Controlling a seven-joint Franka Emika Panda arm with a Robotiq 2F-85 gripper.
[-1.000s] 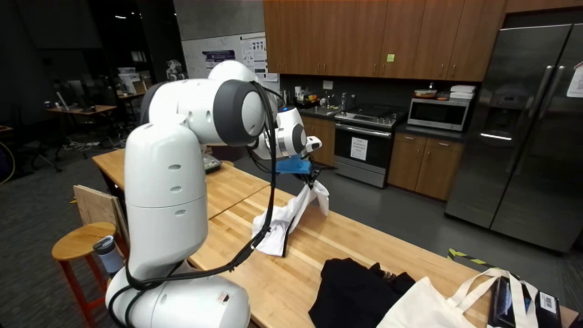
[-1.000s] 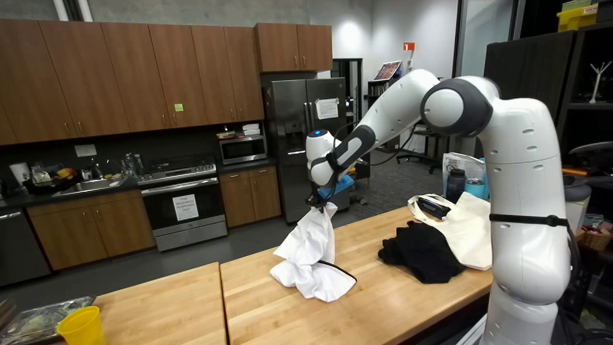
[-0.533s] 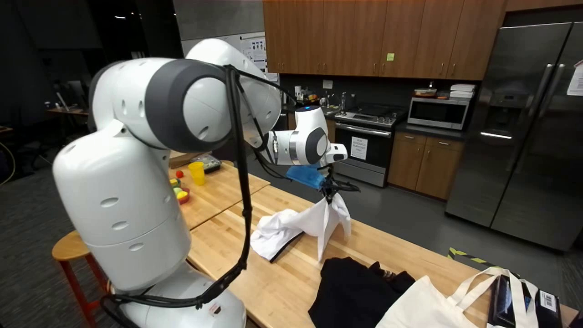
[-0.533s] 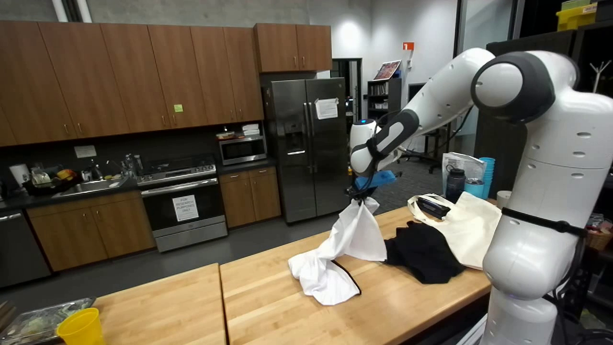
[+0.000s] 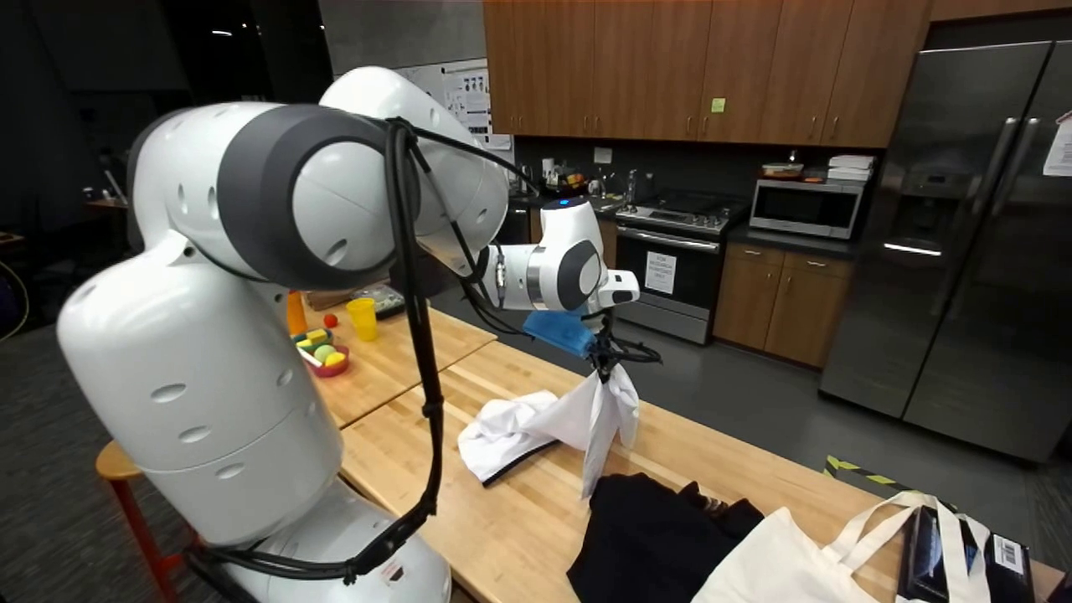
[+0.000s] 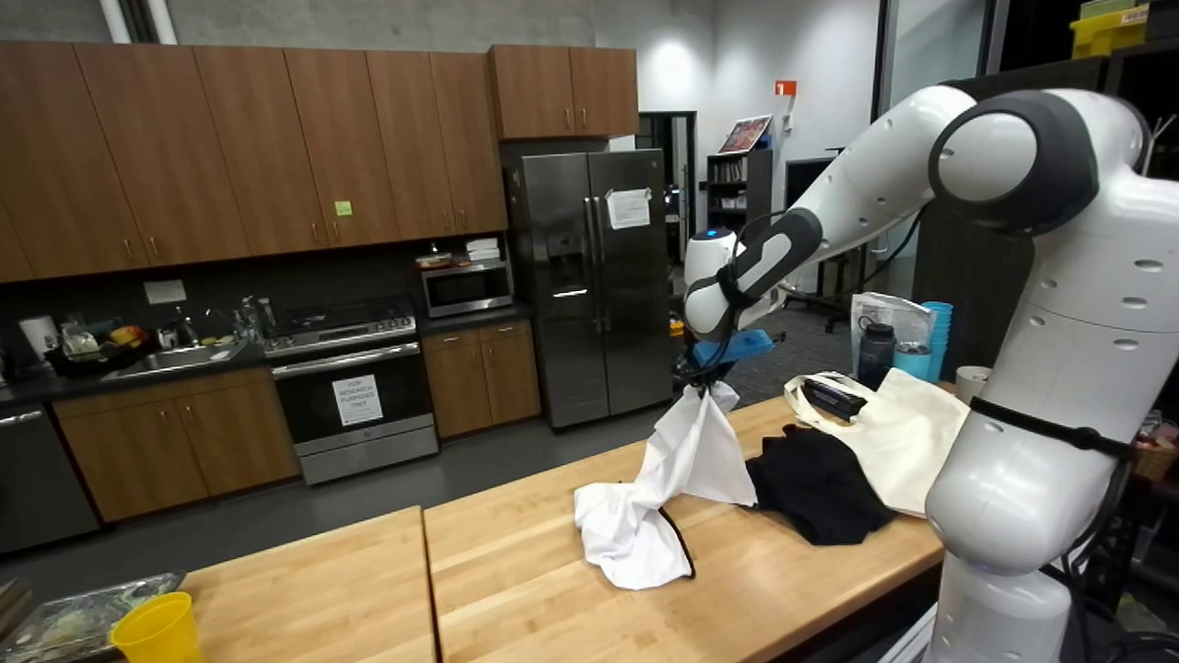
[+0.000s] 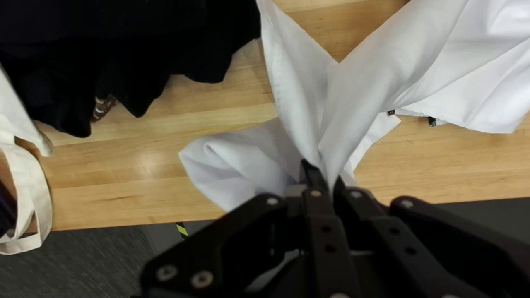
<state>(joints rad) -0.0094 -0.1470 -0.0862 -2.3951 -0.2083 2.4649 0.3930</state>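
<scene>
My gripper [image 7: 324, 179] is shut on a white cloth [image 7: 385, 70], pinching a gathered fold between its black fingers. In both exterior views the gripper [image 5: 605, 373] holds that part raised above the wooden table. The rest of the white cloth [image 6: 636, 543] drapes down and lies crumpled on the tabletop, with a black-edged border showing. One hanging corner comes close to a black garment [image 5: 653, 536]; whether they touch I cannot tell. In the wrist view the black garment [image 7: 132, 49] lies at the upper left.
A cream tote bag [image 6: 912, 433] with a dark box [image 6: 834, 398] lies beyond the black garment. A yellow cup [image 5: 363, 318] and a red bowl [image 5: 332, 362] stand on the adjoining table. The table edge [image 7: 136, 225] runs below the gripper in the wrist view.
My gripper has swung toward the black garment and tote bag, drawing the raised part of the white cloth along, mostly in the first half second. It stays shut on the cloth.
</scene>
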